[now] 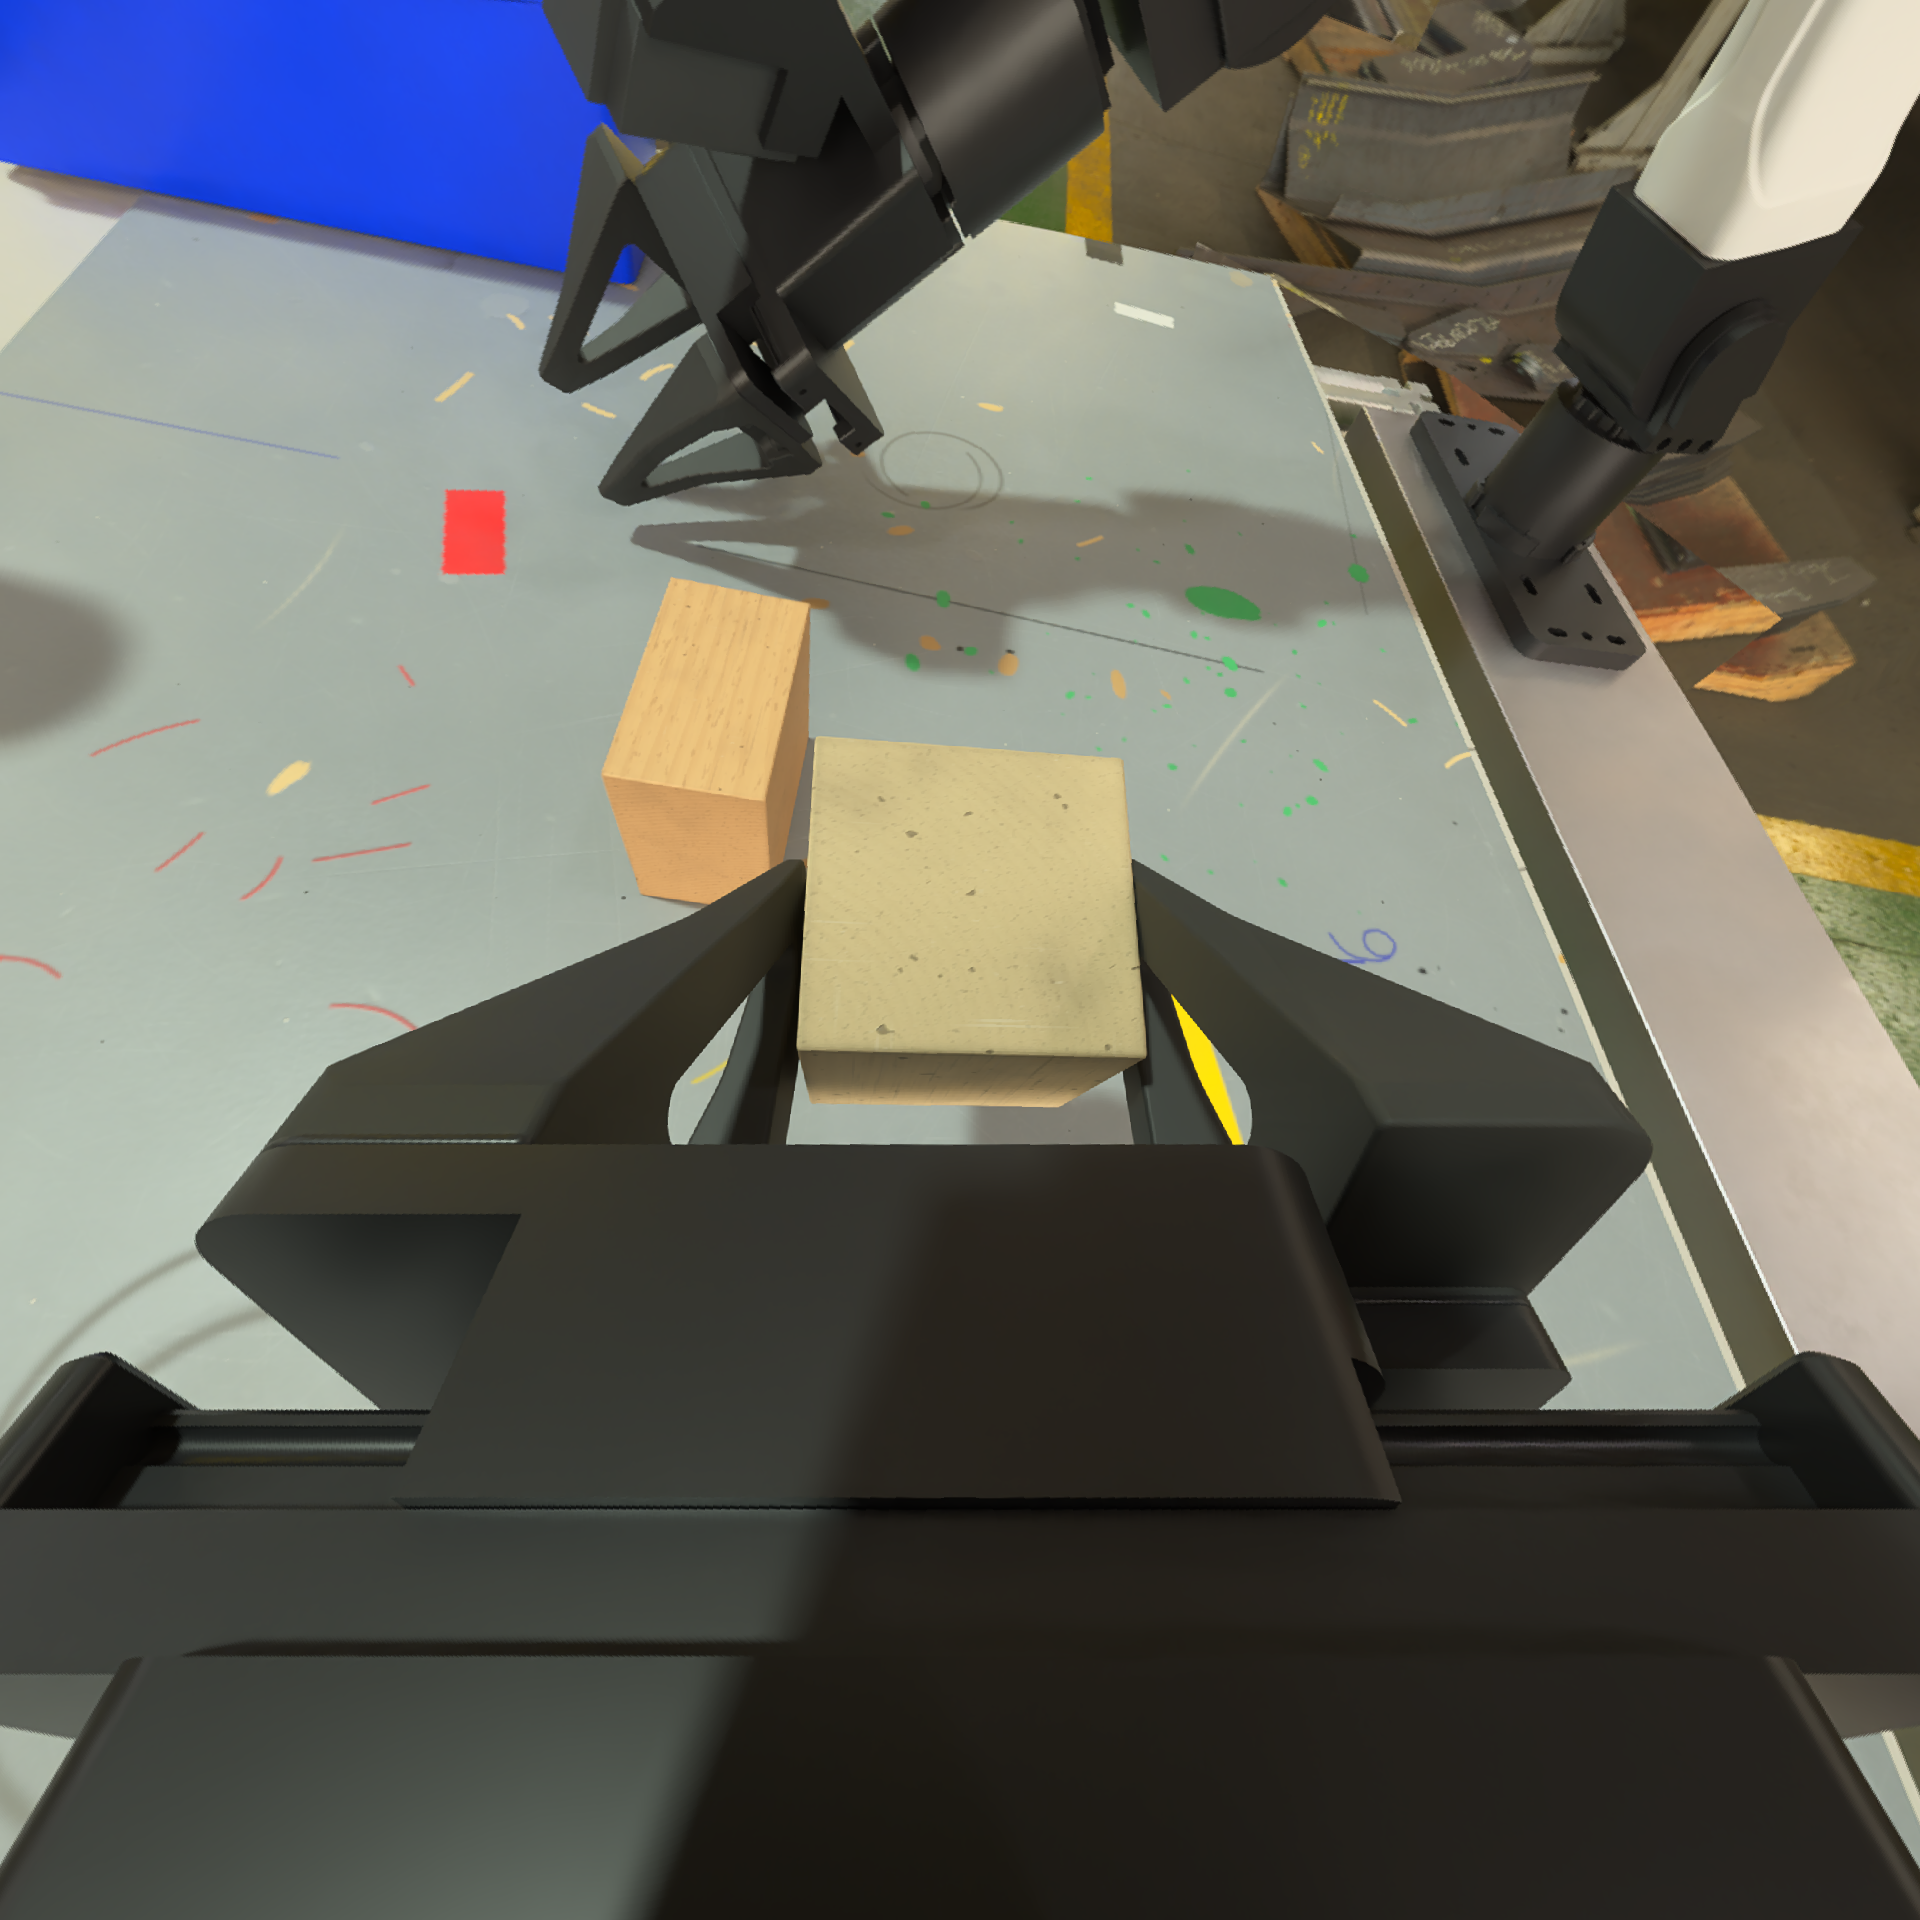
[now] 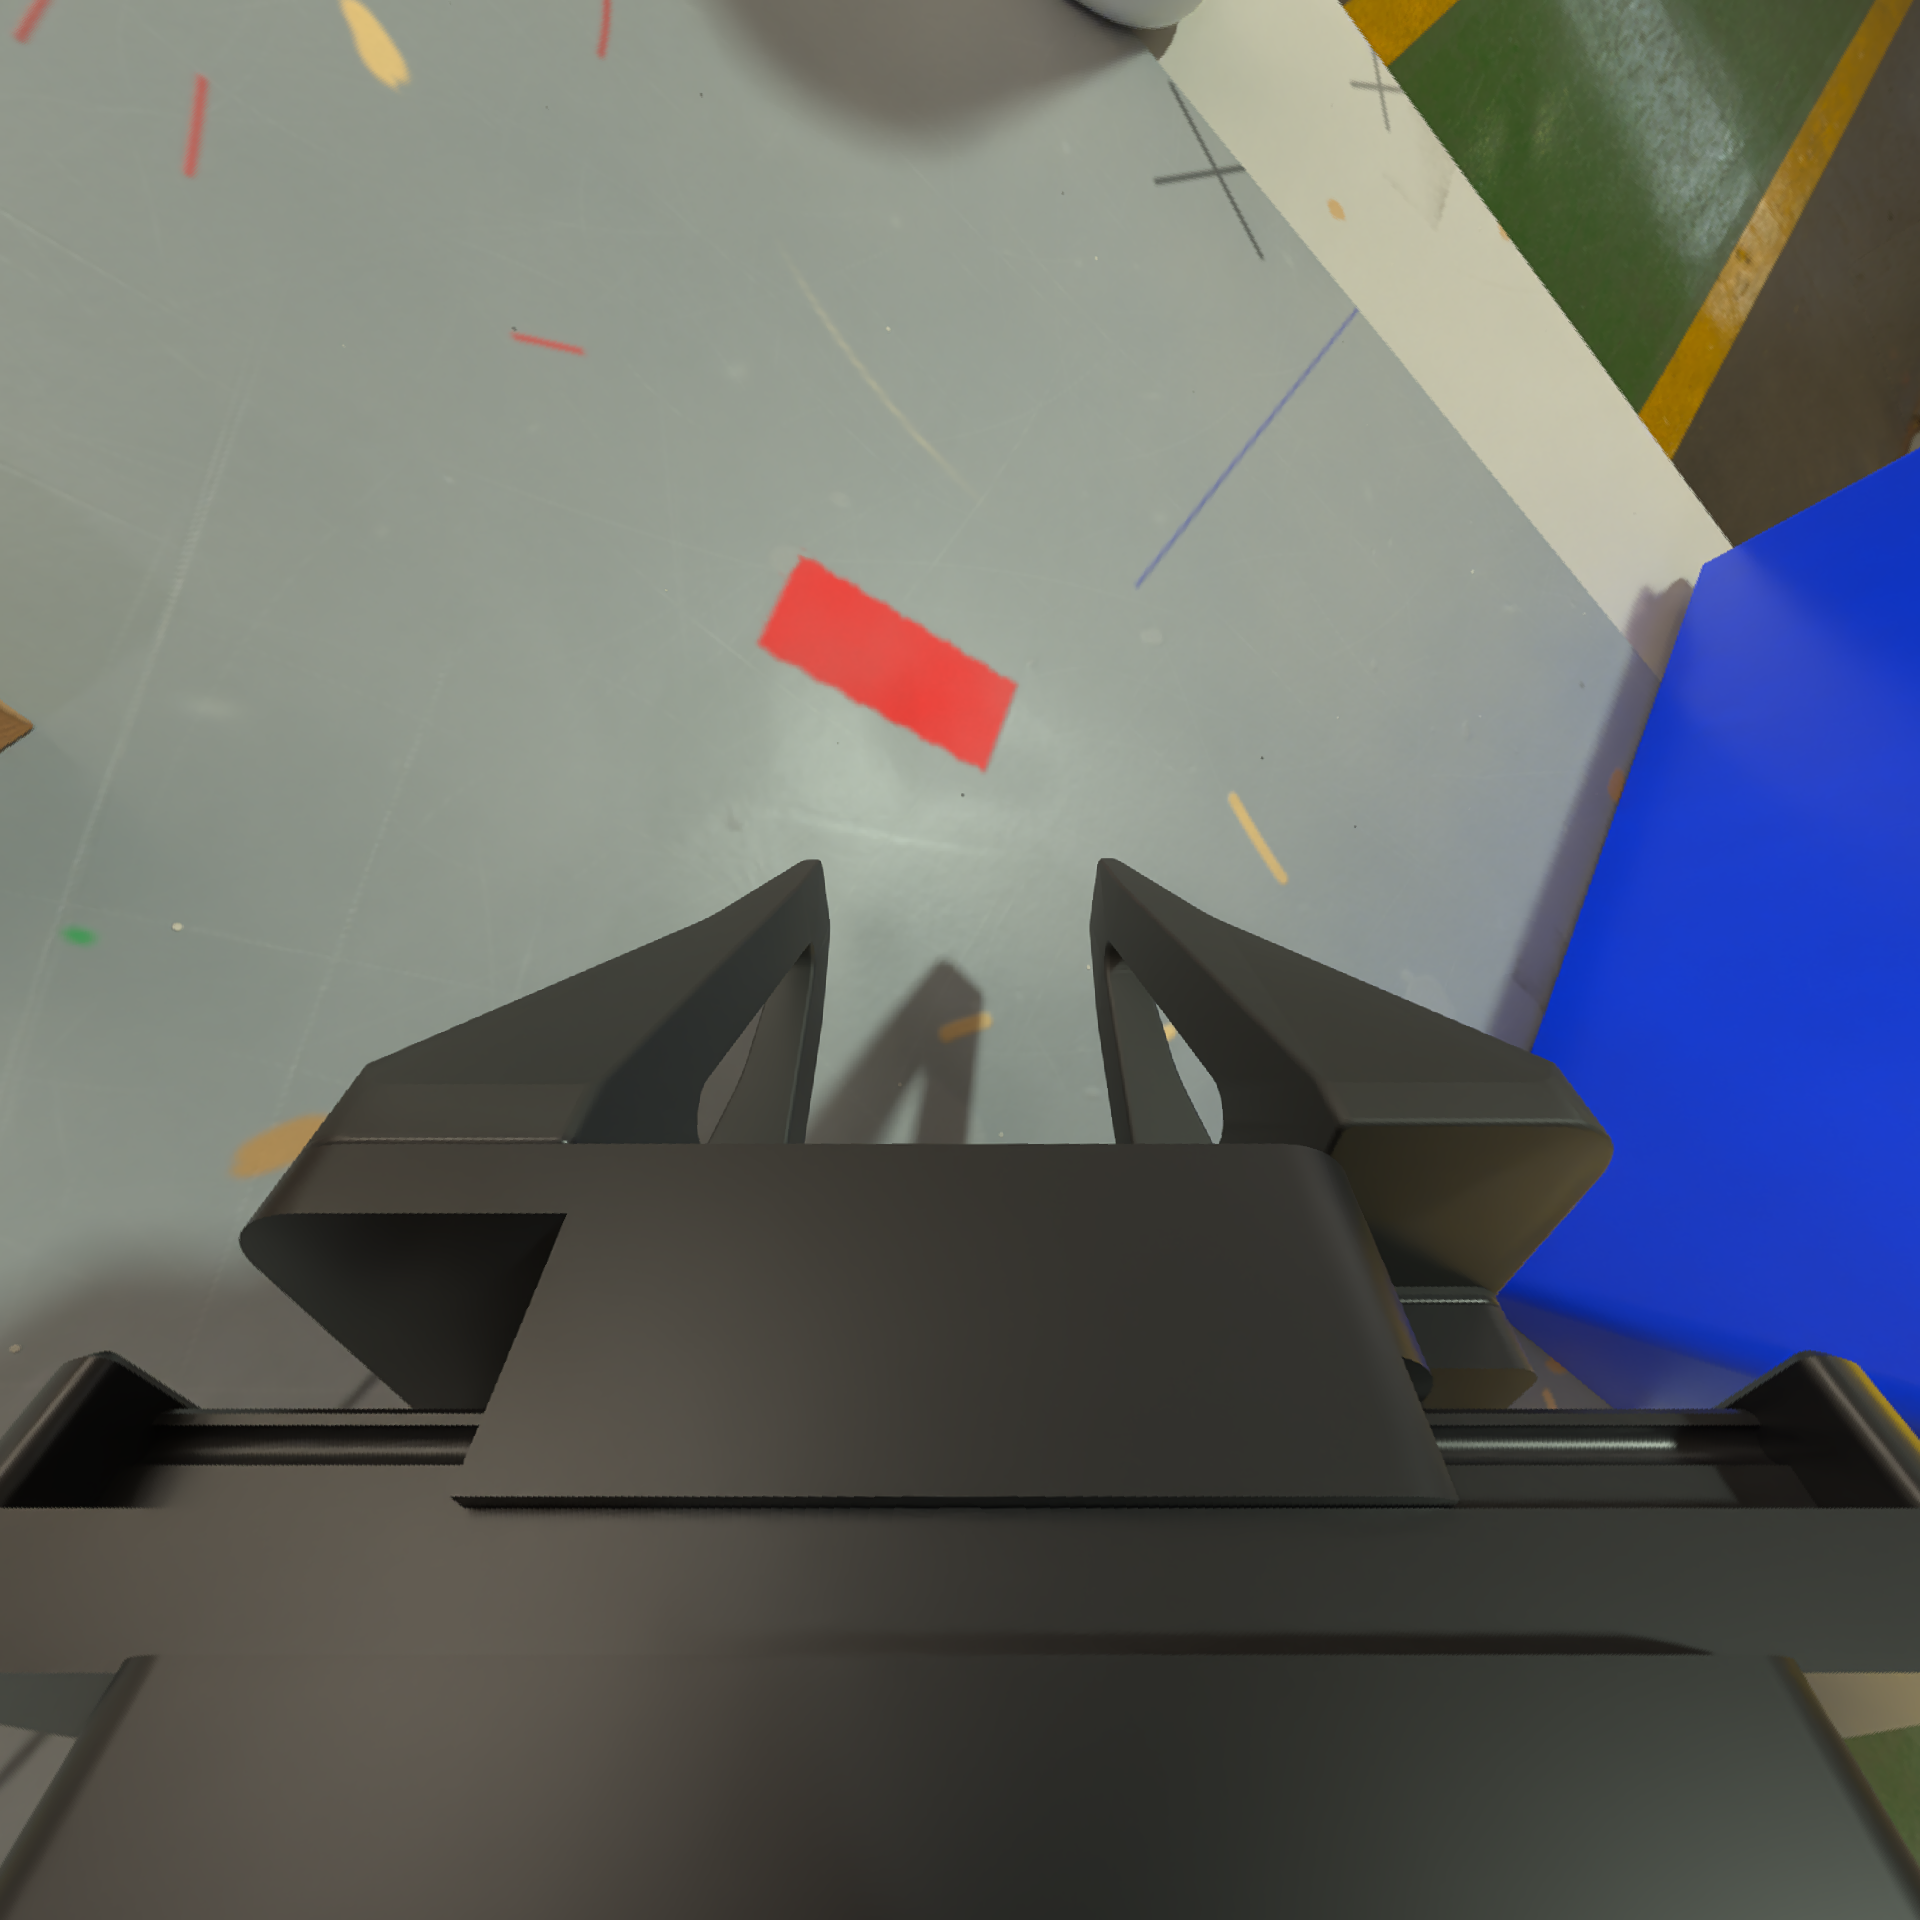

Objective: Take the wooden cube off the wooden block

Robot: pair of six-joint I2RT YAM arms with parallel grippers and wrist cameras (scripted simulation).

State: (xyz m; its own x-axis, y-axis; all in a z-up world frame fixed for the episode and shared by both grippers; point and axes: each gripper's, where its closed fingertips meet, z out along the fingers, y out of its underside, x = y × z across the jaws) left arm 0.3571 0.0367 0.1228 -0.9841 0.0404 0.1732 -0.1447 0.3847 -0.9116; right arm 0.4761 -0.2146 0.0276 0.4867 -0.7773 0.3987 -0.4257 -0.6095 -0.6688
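A pale speckled wooden cube [image 1: 966, 904] sits between the fingers of my left gripper [image 1: 968, 868], which is shut on its two sides. An orange-tan wooden block [image 1: 717, 738] lies on the grey table just left of the cube and a little beyond it; the cube is not on top of it. I cannot tell whether they touch. My right gripper [image 2: 961, 873] is open and empty over bare table, close to a red rectangular mark [image 2: 888, 660]. It also shows in the left wrist view [image 1: 597, 436], beyond the block, with its fingers pointing down and left.
A blue box [image 1: 291, 104] stands at the table's far left corner; in the right wrist view [image 2: 1745, 935] it is close to the right finger. The right arm's base [image 1: 1538, 540] is bolted on the metal strip along the table's right edge [image 1: 1475, 831]. Something yellow [image 1: 1205, 1070] shows behind the left gripper's right finger.
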